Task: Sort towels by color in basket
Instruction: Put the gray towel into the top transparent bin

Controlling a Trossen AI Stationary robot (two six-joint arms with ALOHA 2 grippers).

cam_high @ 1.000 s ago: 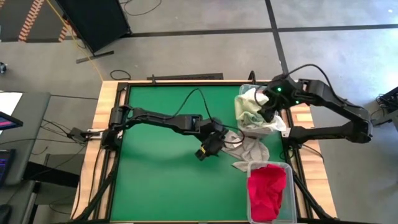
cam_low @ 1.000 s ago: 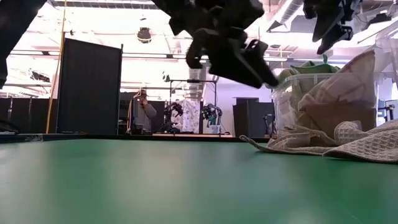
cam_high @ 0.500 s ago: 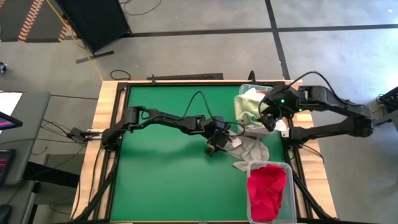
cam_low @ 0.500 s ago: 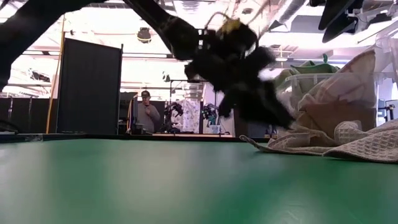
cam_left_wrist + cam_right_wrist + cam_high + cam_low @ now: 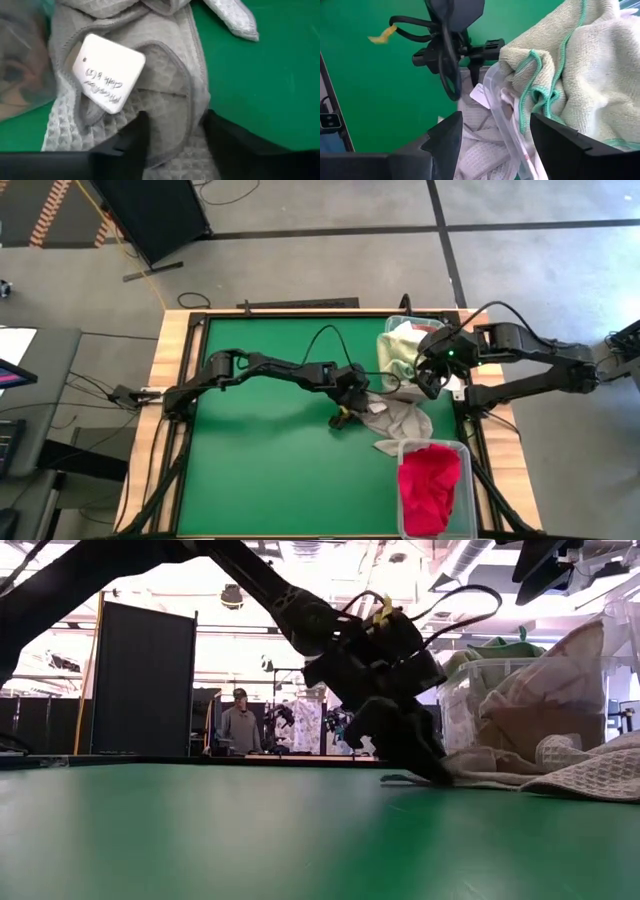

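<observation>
A grey waffle towel [image 5: 402,420] with a white tag [image 5: 107,72] lies on the green table beside a clear basket [image 5: 392,330]; its far part runs up to that basket. My left gripper [image 5: 175,125] is down at the towel's left end [image 5: 400,778], open, one finger on either side of a raised fold. A pale green towel [image 5: 570,65] fills the basket, and a tan towel [image 5: 560,690] hangs over its wall. My right gripper [image 5: 492,145] hovers open above this basket, with nothing between its fingers. My left gripper comes slanting down from the table's left onto the grey towel's left end [image 5: 432,776], which lies flat on the table. Its fingers [image 5: 137,135] stand astride a raised fold [image 5: 172,100] near the tag. The cloth is slack; whether it is pinched, I cannot tell.
A second clear basket [image 5: 432,448] at the near right holds a red towel [image 5: 428,485]. The green table [image 5: 260,460] stretches bare to the left and near side. A person [image 5: 240,725] stands in the room far behind the table.
My left gripper has come down and gone toward the table's right, from above the table's middle to the grey towel's left end, rolling a little as it sank. My right gripper has drifted a little toward the near edge above the basket. The towels have not moved.
</observation>
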